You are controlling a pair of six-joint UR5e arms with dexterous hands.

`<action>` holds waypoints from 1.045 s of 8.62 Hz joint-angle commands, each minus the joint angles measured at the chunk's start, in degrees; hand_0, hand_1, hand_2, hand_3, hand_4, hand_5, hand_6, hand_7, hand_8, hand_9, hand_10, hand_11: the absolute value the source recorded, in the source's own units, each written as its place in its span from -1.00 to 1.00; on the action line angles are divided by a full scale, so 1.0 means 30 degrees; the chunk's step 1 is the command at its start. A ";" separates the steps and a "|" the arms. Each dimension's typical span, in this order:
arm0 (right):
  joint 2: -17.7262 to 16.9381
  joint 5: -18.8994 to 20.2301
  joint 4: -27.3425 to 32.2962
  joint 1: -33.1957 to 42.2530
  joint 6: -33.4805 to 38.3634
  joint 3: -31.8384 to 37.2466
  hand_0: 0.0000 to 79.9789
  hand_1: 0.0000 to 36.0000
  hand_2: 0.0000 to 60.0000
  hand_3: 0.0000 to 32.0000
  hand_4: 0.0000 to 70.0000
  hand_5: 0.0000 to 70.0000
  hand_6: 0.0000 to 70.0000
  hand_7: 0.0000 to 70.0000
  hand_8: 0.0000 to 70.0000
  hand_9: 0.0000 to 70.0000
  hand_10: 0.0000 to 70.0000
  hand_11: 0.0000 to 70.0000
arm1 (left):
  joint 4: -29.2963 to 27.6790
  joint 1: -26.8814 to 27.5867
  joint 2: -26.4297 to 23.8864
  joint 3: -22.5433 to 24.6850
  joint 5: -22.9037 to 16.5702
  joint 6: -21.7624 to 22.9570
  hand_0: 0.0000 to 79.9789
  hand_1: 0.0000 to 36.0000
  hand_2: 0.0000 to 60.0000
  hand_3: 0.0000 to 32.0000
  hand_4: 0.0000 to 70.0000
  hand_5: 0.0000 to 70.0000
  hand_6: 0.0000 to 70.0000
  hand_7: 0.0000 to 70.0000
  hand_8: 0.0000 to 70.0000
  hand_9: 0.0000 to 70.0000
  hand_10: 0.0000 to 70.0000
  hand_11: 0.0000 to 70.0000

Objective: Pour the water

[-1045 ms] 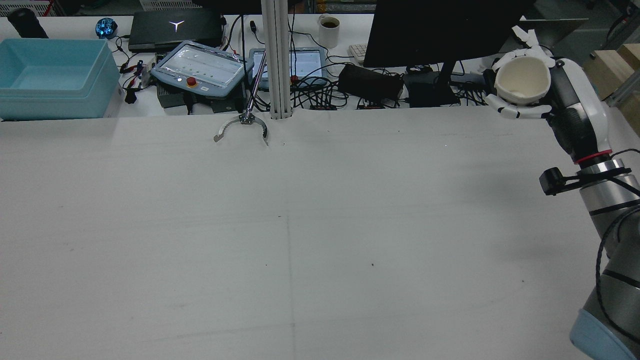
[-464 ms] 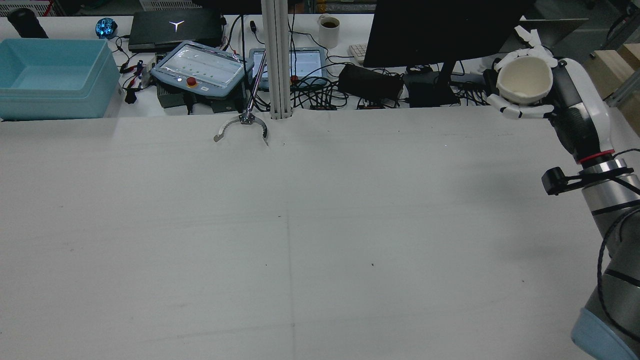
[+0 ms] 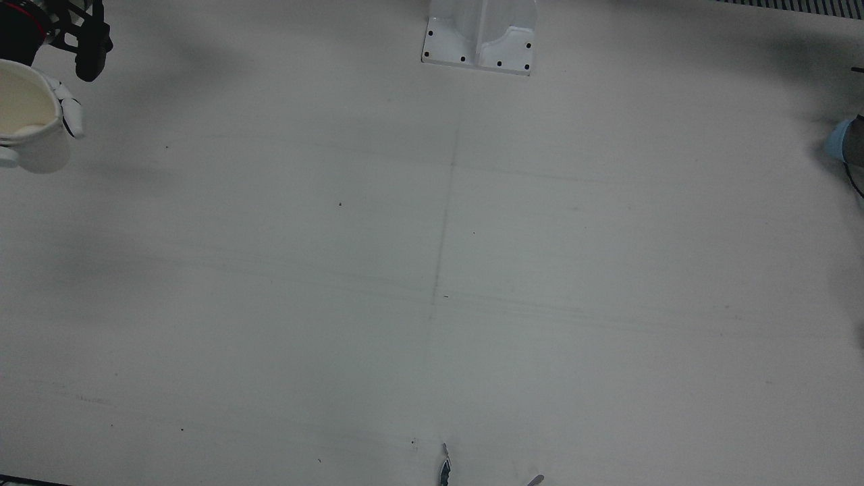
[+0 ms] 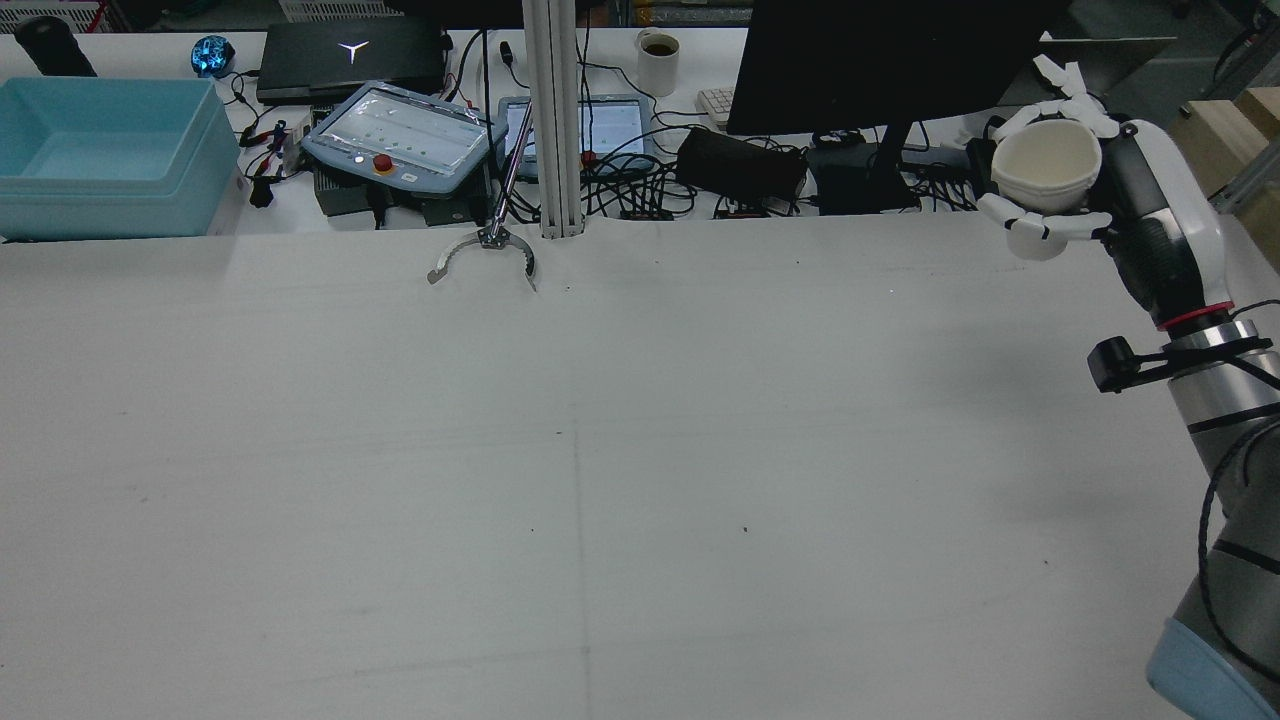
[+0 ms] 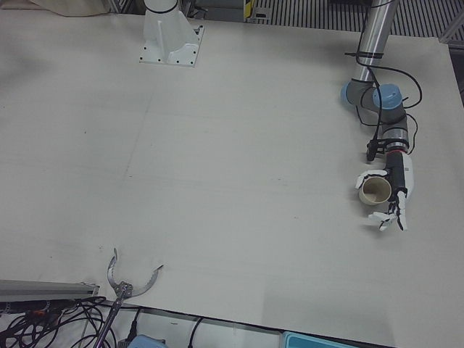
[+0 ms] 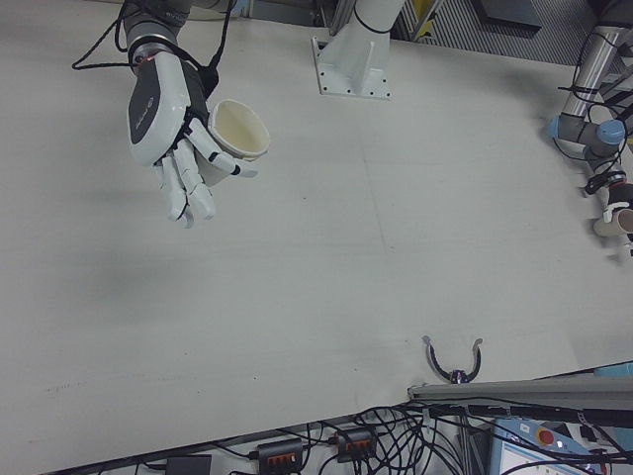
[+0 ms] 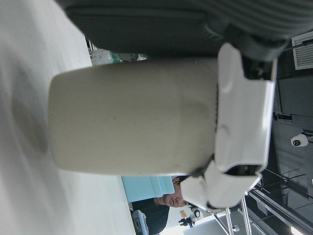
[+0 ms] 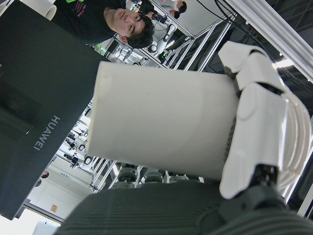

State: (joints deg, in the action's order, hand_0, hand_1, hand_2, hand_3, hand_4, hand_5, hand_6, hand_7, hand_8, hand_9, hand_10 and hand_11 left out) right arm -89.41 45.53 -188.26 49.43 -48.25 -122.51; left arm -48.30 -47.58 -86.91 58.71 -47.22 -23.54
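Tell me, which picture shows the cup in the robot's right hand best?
The right-front view: the whole cup shows there, with the right hand and its fingers around it. The rear view shows it smaller, the front view cuts it off at the edge, and the right hand view shows only its side.

The table (image 4: 600, 450) lies open between the arms; only metal tongs (image 4: 482, 252) sit near its far edge.

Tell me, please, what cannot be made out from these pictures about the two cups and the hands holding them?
- Water level: the right hand holds a cream paper cup, and no view settles what is inside it.
- Front view: this cup is cut off by the left edge.
- Right-front view: the left hand and its beige paper cup are too small at the right edge.
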 commanded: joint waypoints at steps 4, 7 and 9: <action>0.0037 0.0320 0.0000 -0.0040 0.0000 0.0057 0.39 0.38 -0.12 -1.00 -0.20 0.15 -0.77 -0.71 -0.99 -0.98 -0.81 -0.67 | -0.0306 0.0010 0.0844 0.0029 0.0008 0.0201 0.51 0.94 0.08 -0.75 -1.00 -1.00 -1.00 -0.65 -0.81 -0.85 -0.85 -0.69; 0.0067 0.0322 0.0000 -0.0040 0.0000 0.0057 0.39 0.38 -0.13 -1.00 -0.21 0.15 -0.77 -0.71 -0.99 -0.98 -0.81 -0.67 | -0.0628 -0.0019 0.1021 0.0000 0.0298 0.0230 0.50 0.83 -0.40 0.39 -1.00 -1.00 -1.00 -1.00 -0.96 -1.00 -0.91 -0.77; 0.0067 0.0322 0.0000 -0.0040 0.0000 0.0057 0.40 0.38 -0.13 -1.00 -0.21 0.14 -0.77 -0.72 -0.99 -0.99 -0.81 -0.67 | -0.0862 0.0010 0.1313 0.0000 0.0389 0.0230 0.50 0.80 -0.44 0.44 -1.00 -1.00 -1.00 -1.00 -0.96 -1.00 -0.92 -0.78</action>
State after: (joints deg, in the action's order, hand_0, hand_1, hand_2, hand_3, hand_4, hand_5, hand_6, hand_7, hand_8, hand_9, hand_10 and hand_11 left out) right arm -89.22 46.48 -188.26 49.31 -48.25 -122.35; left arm -50.17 -47.59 -83.75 58.76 -46.49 -22.91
